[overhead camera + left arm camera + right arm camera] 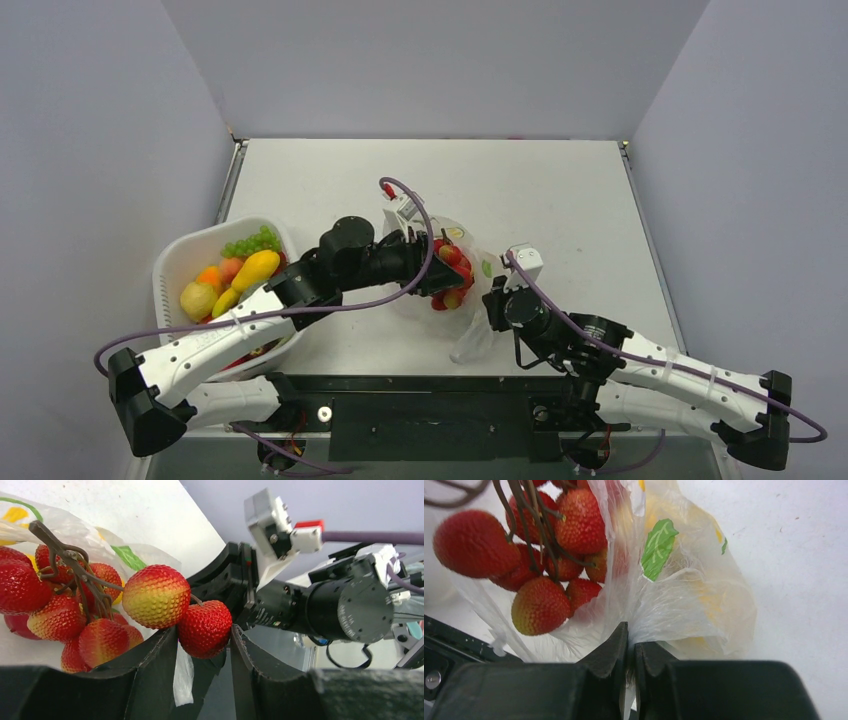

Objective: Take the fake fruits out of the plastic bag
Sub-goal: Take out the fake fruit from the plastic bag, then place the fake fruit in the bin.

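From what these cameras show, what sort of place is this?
Probably a robotics lab cell: plain grey walls box in a white table, left arm and right arm are bolted to its near edge, with fake fruits as props.

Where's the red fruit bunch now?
Mid-table in the top view: the red fruit bunch sits in the left gripper, at the mouth of the plastic bag.

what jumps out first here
First the bunch of red fruits at the centre, one of them clamped in the left gripper. Next to it, the right gripper pinches the crinkly plastic bag. Far left, a white basket holds colourful fruits.
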Robot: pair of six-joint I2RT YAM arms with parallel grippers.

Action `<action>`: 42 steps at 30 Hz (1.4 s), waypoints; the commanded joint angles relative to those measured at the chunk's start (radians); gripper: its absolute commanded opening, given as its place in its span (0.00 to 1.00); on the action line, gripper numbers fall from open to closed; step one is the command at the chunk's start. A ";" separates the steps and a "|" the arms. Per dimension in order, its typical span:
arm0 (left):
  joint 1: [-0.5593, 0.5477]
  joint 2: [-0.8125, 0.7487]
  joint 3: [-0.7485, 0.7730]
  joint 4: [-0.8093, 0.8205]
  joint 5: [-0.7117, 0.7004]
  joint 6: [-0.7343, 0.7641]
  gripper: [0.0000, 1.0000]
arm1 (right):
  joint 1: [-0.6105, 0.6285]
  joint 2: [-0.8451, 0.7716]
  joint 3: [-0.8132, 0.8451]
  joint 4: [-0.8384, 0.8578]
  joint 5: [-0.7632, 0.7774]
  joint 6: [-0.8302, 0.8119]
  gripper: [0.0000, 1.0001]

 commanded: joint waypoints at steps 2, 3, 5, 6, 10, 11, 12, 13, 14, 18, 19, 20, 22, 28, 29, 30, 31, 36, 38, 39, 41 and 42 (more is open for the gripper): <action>-0.003 0.003 -0.026 0.006 0.085 0.032 0.00 | -0.018 -0.014 0.078 0.022 0.066 -0.029 0.06; -0.003 0.000 -0.040 0.027 0.092 0.022 0.00 | -0.021 -0.010 0.085 0.022 0.068 -0.031 0.06; -0.005 -0.019 -0.076 0.075 0.108 0.004 0.00 | -0.028 0.004 0.089 0.022 0.071 -0.042 0.06; -0.006 -0.036 -0.091 0.095 0.121 -0.001 0.00 | -0.030 0.015 0.089 0.021 0.071 -0.047 0.06; -0.011 -0.097 -0.060 0.168 0.117 0.007 0.00 | -0.039 0.035 0.077 0.023 0.055 -0.049 0.06; -0.011 -0.104 -0.047 0.157 0.093 0.026 0.00 | -0.039 0.036 0.066 0.026 0.050 -0.045 0.06; -0.011 -0.115 -0.012 0.133 0.084 0.041 0.00 | -0.039 0.035 0.059 0.028 0.047 -0.042 0.06; -0.011 -0.115 0.035 0.094 0.083 0.070 0.00 | -0.040 0.035 0.043 0.031 0.041 -0.036 0.06; -0.011 -0.107 0.060 0.074 0.087 0.085 0.00 | -0.040 0.036 0.035 0.032 0.037 -0.032 0.06; -0.011 -0.050 0.225 -0.034 0.141 0.141 0.00 | -0.041 0.037 -0.012 0.048 0.020 -0.015 0.06; -0.011 -0.038 0.260 -0.042 0.151 0.143 0.00 | -0.041 0.038 -0.024 0.054 0.020 -0.012 0.06; -0.010 -0.034 0.275 -0.038 0.156 0.144 0.00 | -0.042 0.041 -0.034 0.059 0.020 -0.011 0.06; -0.007 -0.029 0.312 -0.044 0.147 0.154 0.00 | -0.042 0.049 -0.043 0.065 0.020 -0.007 0.06; 0.031 -0.024 0.525 -0.373 -0.274 0.264 0.00 | -0.044 0.059 -0.057 0.074 0.014 0.004 0.06; 0.048 -0.032 0.563 -0.402 -0.383 0.264 0.00 | -0.045 0.059 -0.059 0.076 0.013 0.004 0.06; 0.097 -0.037 0.581 -0.456 -0.450 0.262 0.00 | -0.046 0.059 -0.059 0.075 0.012 0.001 0.06; 0.155 -0.045 0.612 -0.483 -0.471 0.262 0.00 | -0.047 0.060 -0.061 0.075 0.012 -0.001 0.06; 0.303 -0.049 0.737 -0.651 -0.530 0.332 0.00 | -0.053 0.046 -0.065 0.074 0.006 -0.006 0.06; 0.319 -0.046 0.756 -0.703 -0.613 0.386 0.00 | -0.055 0.041 -0.067 0.074 0.005 -0.005 0.06; 0.322 -0.046 0.757 -0.719 -0.656 0.419 0.00 | -0.056 0.039 -0.066 0.074 0.006 -0.006 0.06; 0.326 -0.053 0.745 -0.776 -0.795 0.463 0.00 | -0.058 0.040 -0.064 0.075 0.003 -0.009 0.06; 0.330 -0.061 0.722 -0.785 -0.884 0.475 0.00 | -0.059 0.039 -0.063 0.074 0.002 -0.010 0.06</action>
